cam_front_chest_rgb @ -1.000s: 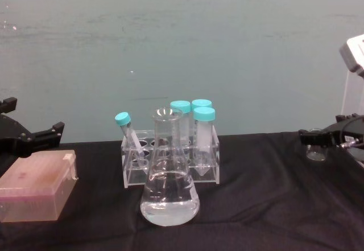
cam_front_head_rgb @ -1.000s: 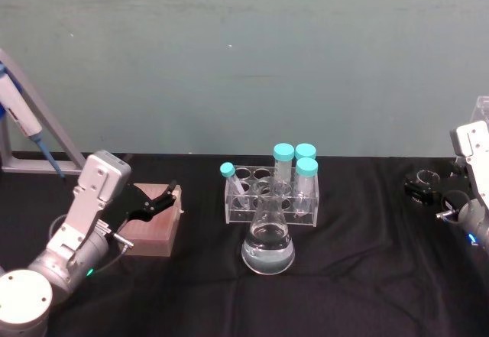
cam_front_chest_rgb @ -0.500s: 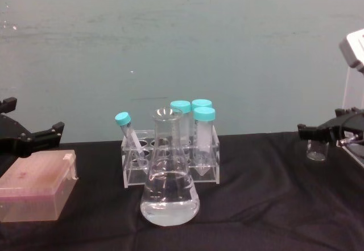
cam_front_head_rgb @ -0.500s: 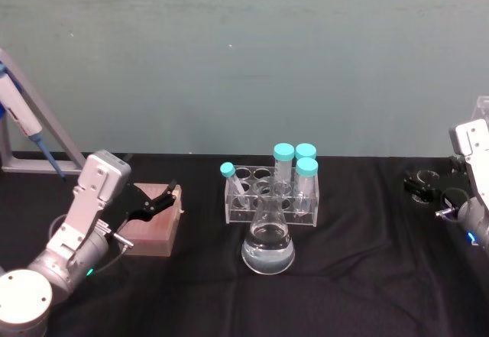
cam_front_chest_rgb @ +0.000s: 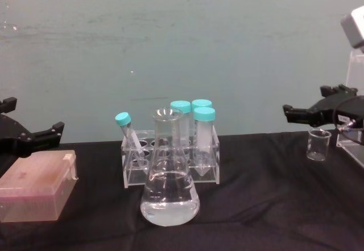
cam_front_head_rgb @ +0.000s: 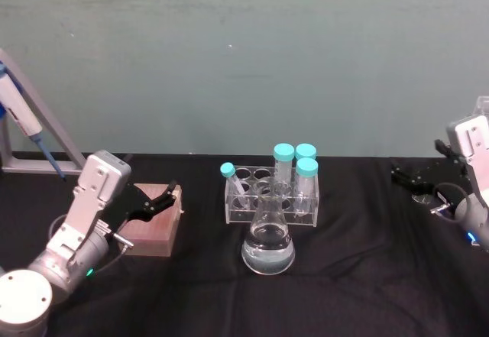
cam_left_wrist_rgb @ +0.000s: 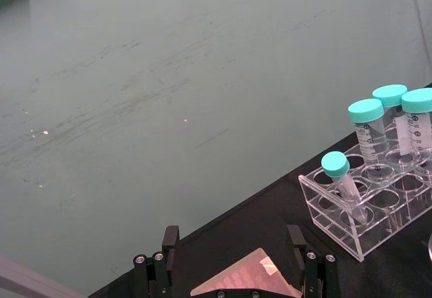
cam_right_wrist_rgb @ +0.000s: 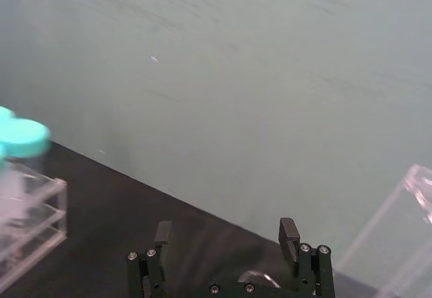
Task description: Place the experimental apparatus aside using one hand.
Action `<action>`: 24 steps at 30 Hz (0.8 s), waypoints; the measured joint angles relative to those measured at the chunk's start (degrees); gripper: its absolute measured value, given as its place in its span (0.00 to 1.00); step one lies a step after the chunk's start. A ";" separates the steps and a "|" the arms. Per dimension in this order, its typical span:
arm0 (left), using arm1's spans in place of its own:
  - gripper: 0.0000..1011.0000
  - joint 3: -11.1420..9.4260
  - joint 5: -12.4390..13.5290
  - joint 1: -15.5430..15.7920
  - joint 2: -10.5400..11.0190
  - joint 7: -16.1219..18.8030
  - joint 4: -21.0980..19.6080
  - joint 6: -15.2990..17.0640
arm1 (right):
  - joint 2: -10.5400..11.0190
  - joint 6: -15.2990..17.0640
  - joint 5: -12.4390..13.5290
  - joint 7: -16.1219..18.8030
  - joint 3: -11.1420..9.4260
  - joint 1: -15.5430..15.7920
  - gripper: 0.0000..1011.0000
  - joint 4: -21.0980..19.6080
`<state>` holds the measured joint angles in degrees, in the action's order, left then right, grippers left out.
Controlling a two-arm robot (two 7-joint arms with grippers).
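Note:
A conical flask (cam_front_head_rgb: 268, 247) (cam_front_chest_rgb: 169, 191) with clear liquid stands at the table's middle, in front of a clear tube rack (cam_front_head_rgb: 271, 197) (cam_front_chest_rgb: 170, 160) holding teal-capped tubes. A small glass beaker (cam_front_chest_rgb: 318, 144) stands free on the black cloth at the right, beside a clear acrylic stand (cam_front_chest_rgb: 354, 114). My right gripper (cam_front_chest_rgb: 305, 104) (cam_front_head_rgb: 416, 170) hovers open just above and left of the beaker, holding nothing; the right wrist view shows its fingers (cam_right_wrist_rgb: 289, 230) apart over the beaker rim (cam_right_wrist_rgb: 253, 279). My left gripper (cam_front_head_rgb: 157, 199) (cam_left_wrist_rgb: 233, 244) rests open over a pink box (cam_front_head_rgb: 153, 226).
The pink box (cam_front_chest_rgb: 37, 185) takes up the left side of the table. A blue-and-white pipette (cam_front_head_rgb: 23, 115) hangs on a grey stand at the far left. Black cloth lies bare in front of the flask and between the rack and the beaker.
My right gripper has risen up and to the left; the beaker stays on the cloth. The left arm has not moved.

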<state>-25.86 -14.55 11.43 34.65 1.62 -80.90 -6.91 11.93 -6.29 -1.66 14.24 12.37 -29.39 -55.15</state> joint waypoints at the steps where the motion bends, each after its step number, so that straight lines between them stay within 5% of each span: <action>1: 0.99 0.00 0.00 0.00 0.00 0.00 0.00 0.00 | 0.17 -0.19 0.27 0.64 0.03 0.32 0.99 -0.67; 12: 0.99 0.00 0.00 0.00 0.00 -0.01 0.00 0.00 | 2.50 -1.90 4.34 7.84 1.47 4.09 0.99 -8.32; 24: 0.99 0.00 0.00 0.00 0.00 0.00 0.00 0.00 | 4.92 -4.22 9.03 17.04 4.52 4.56 0.99 -9.81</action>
<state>-25.86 -14.55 11.43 34.65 1.62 -80.90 -6.91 16.84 -10.50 7.37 31.27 16.89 -24.83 -64.96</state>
